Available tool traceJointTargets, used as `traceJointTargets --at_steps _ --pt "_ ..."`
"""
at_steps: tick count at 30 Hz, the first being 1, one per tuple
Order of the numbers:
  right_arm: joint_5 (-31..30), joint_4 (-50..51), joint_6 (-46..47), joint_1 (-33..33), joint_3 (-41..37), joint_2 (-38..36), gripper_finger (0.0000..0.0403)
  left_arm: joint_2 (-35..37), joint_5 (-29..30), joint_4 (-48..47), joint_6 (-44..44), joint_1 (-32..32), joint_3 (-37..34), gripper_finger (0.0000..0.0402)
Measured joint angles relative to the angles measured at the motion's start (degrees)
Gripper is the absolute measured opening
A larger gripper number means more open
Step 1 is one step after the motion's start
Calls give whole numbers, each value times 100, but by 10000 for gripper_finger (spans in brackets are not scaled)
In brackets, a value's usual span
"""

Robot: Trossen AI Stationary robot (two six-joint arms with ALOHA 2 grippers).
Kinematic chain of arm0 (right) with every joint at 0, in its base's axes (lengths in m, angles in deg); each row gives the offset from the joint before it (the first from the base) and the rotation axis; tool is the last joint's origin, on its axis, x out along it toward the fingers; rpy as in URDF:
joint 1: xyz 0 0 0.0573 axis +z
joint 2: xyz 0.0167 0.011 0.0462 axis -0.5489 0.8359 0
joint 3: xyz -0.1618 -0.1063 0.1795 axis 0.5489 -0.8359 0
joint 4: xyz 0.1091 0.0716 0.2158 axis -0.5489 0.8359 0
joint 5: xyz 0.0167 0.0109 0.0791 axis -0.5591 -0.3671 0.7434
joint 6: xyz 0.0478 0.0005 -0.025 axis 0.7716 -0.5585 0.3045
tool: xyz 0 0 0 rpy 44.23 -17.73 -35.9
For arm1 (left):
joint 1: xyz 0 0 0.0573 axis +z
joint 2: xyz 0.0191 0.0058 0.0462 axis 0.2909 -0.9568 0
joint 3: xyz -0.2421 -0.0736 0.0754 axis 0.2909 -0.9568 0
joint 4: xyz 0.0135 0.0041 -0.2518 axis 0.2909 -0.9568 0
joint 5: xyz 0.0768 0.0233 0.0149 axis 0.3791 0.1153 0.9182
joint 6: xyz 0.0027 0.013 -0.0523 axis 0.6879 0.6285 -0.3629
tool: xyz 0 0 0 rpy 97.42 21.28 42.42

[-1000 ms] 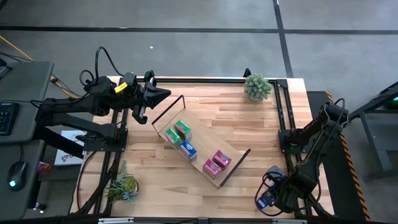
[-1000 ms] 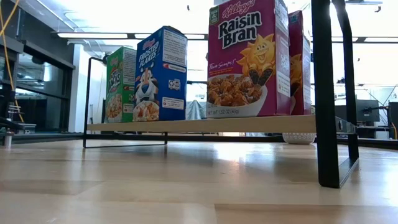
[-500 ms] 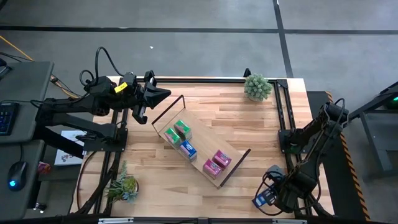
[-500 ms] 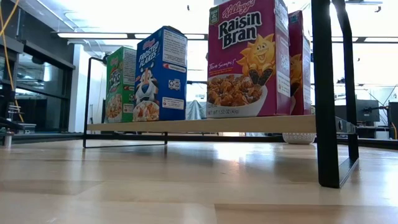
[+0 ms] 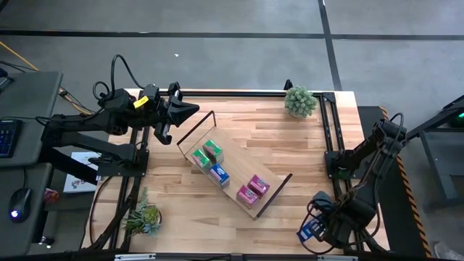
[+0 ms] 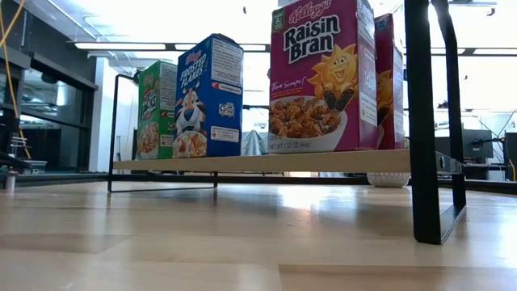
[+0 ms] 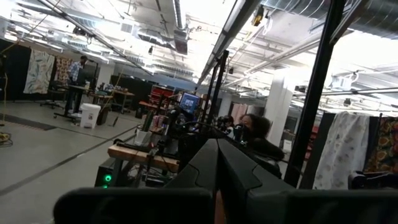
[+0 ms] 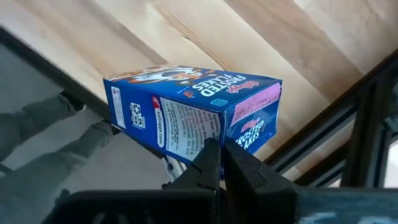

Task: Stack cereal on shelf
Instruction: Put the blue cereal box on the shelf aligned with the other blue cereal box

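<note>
Overhead, a grey concrete floor crossed by dark lines surrounds the light-wood plank table [image 5: 275,145], which sits in a black frame; from the table-top camera the room behind shows bright ceiling lights, windows and desks, and in the left wrist view a person stands far back beside workbenches. On the table the shelf [image 5: 233,168] lies diagonally near the middle, a pale board with black wire ends, carrying five small boxes in a row: two green cereal boxes [image 5: 206,155], one blue cereal box [image 5: 219,175] and two pink cereal boxes [image 5: 254,189]. One potted plant [image 5: 300,101] stands at the far right corner, another plant [image 5: 143,216] at the near left corner. Up at the far left corner, the left gripper [image 5: 190,109] hangs above the table's edge, fingers pressed together and empty. Just off the near right corner, the right gripper [image 8: 217,163] has its fingers [image 8: 207,167] together at the lower edge of a second blue box [image 8: 194,111], but whether they pinch it cannot be told. Compared with a second ago, the right arm's end and that blue box have shifted slightly at the corner, while shelf, boxes and left arm are unchanged
</note>
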Motion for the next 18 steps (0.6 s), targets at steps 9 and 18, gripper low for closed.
traceJointTargets --at_steps 9,18 --pt "-315 276 -762 0 840 -93 0 0 131 1 2 0 0 0" --pt "-1188 148 -1422 -115 2190 -312 0 0 151 1 0 -1 0 0"
